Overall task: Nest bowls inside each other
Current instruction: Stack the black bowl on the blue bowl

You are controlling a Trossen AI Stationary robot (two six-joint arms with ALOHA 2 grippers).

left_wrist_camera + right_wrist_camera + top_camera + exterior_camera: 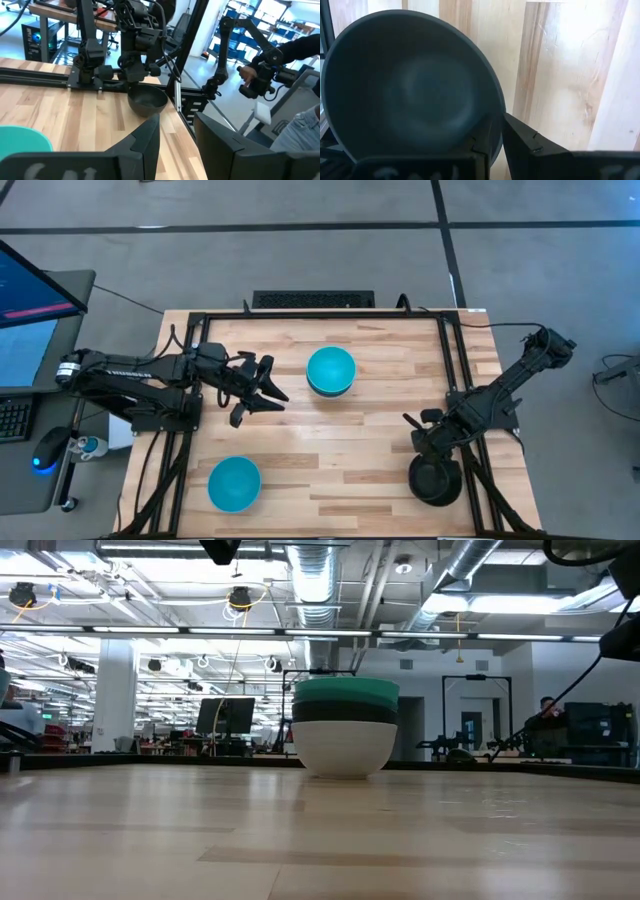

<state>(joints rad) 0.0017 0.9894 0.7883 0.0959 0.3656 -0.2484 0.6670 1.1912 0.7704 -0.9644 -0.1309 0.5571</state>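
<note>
The small round black plastic bowl (435, 480) is sitting at the lower right of the high view, my right gripper (496, 141) straddling its rim; the nested stack of bowls (330, 371) is lying up-left, nearer my idle, spread-fingered left gripper (262, 388).

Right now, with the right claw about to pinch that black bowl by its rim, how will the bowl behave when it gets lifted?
The black bowl looks like thin plastic, so probably light and stiff. The right claw is set to grip only one edge of the rim, so the bowl may tilt or swing downward once off the table. Its smooth, rounded wall could slip between the fingers.
</note>
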